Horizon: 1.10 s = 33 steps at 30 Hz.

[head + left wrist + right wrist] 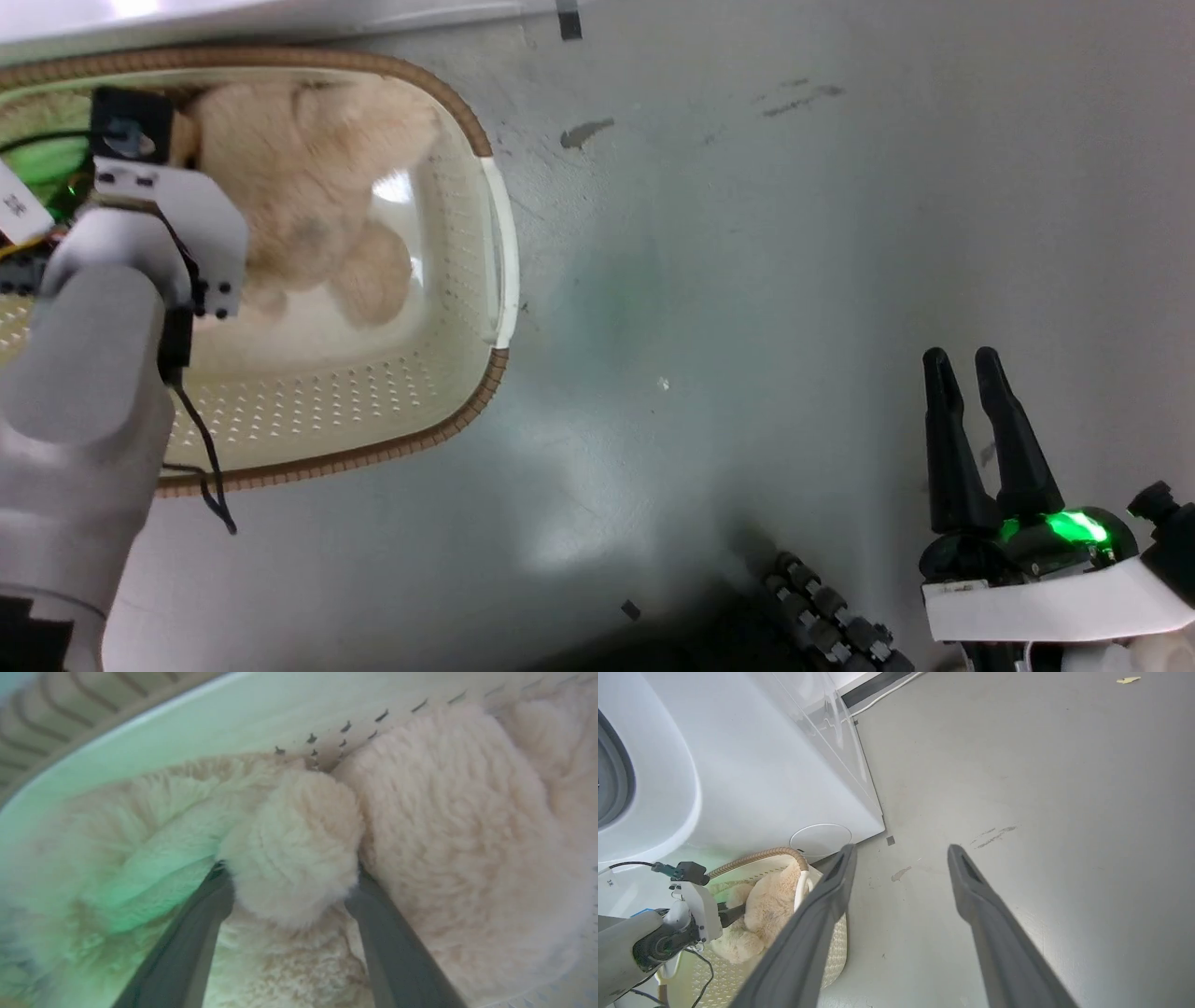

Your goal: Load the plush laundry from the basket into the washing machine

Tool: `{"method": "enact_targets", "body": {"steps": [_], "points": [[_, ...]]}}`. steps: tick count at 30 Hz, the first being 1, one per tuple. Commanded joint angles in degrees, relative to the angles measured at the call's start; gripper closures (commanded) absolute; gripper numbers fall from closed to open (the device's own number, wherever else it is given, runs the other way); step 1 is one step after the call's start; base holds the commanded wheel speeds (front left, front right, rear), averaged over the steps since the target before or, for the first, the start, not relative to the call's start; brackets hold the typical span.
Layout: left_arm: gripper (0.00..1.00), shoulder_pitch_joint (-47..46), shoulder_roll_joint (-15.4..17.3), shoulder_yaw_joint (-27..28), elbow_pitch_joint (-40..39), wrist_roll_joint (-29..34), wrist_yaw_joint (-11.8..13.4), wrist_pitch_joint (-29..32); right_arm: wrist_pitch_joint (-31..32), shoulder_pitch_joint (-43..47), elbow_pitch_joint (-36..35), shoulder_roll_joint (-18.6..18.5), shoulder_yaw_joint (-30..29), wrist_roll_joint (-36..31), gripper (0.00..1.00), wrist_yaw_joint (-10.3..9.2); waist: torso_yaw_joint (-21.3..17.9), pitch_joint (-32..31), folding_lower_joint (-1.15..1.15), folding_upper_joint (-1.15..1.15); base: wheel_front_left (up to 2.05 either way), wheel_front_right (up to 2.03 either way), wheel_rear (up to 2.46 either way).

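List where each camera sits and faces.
Head view: on the head, facing down at floor; left arm over the basket, right gripper lower right.
Left wrist view: looks along the left gripper into the basket; fingers straddle the plush laundry.
Right wrist view: faces floor and washing machine; own fingers open.
All three share the plush laundry.

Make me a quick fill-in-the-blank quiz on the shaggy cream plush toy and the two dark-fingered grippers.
1. The shaggy cream plush toy lies ___ the perforated cream-white plastic basket.
2. The left gripper has one fluffy limb ___ its two dark fingers.
3. The right gripper hovers above the grey floor, jaws ___.
Missing words: inside; between; open.
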Motion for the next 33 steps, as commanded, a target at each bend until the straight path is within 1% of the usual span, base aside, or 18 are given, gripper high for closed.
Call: {"method": "enact_targets", "body": {"steps": [1,2,3,4,7,15,20,24,28,33], "points": [[0.00,-1.6,0.6,-0.8,0.9,-0.3,0.1,0.2,-0.6,-1.3,-0.5,0.0,0.2,1.0,0.00,-0.04,-0.5,1.1,0.00,0.00,0.00,0.00,0.00],[0.00,-2.1,0.6,-1.1,1.0,-0.6,0.0,0.2,-0.7,-1.5,-0.5,0.0,0.3,1.4,0.00,-0.04,-0.6,1.6,0.00,0.00,0.00,0.00,0.00],[0.36,-2.7,0.6,-1.2,0.9,-1.0,0.0,-0.1,-0.8,-1.7,-0.5,0.0,0.5,1.8,0.00,-0.04,-0.8,2.2,0.00,0.00,0.00,0.00,0.00],[1.00,-3.2,0.7,-1.7,0.9,-1.1,-0.4,-0.2,-0.9,-2.0,-0.4,0.0,0.7,2.2,0.00,-0.04,-1.0,2.8,0.00,0.00,0.00,0.00,0.00],[1.00,-4.2,0.9,-2.7,1.1,-1.6,-1.0,0.1,-1.2,-3.2,0.1,0.0,1.6,3.3,0.00,-0.04,-1.4,4.0,0.00,0.00,0.00,0.00,0.00],[1.00,-3.5,-1.5,-6.2,-0.2,-0.7,-3.2,-1.3,-1.2,-6.2,3.2,0.0,2.1,3.6,0.00,-0.04,1.9,0.9,0.00,0.00,0.00,0.00,0.00],[1.00,-2.0,-2.6,-7.0,-0.1,-1.3,-3.9,-2.5,-1.2,-7.5,5.5,0.0,2.5,3.6,0.00,-0.04,4.0,-3.2,0.00,0.00,0.00,0.00,0.00],[1.00,0.0,-3.7,-7.1,0.3,-2.7,-4.6,-3.7,-1.2,-7.8,7.0,0.0,1.6,3.6,0.00,-0.04,5.4,-7.1,0.00,0.00,0.00,0.00,0.00],[1.00,2.8,-5.9,-7.4,0.2,-4.7,-6.6,-6.4,-1.2,-7.4,8.9,0.0,0.2,2.7,0.00,-0.04,7.1,-12.1,0.00,0.00,0.00,0.00,0.00],[1.00,6.5,-9.4,-8.0,0.3,-7.0,-8.7,-10.8,-1.2,-5.9,10.8,0.0,-2.0,1.0,0.00,-0.04,10.4,-18.9,0.00,0.00,0.00,0.00,0.00]]}}
